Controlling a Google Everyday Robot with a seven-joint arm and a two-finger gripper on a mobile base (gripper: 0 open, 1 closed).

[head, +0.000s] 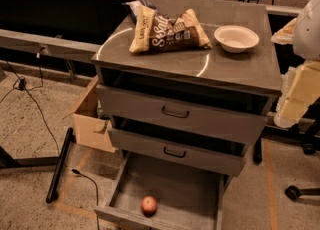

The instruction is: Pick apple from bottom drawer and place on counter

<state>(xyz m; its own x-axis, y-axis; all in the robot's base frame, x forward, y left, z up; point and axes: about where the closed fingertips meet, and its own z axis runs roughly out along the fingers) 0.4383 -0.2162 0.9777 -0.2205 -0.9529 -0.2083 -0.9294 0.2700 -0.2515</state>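
The apple (pixel 148 205) is small, round and red-orange. It lies on the flat grey floor of the bottom drawer (pixel 185 194), near its front edge, left of centre. The drawer is pulled open. The counter (pixel 235 66) is the grey cabinet top with a faint circular arc mark. My arm and gripper (pixel 298 96) show as pale white and yellowish parts at the right edge of the view, beside the counter's right side, far above and right of the apple.
On the counter lie snack bags (pixel 167 31) at the back left and a white bowl (pixel 236 38) at the back right. The two upper drawers (pixel 175 114) with dark handles are slightly open. A cardboard box (pixel 90 119) and cables are on the floor at left.
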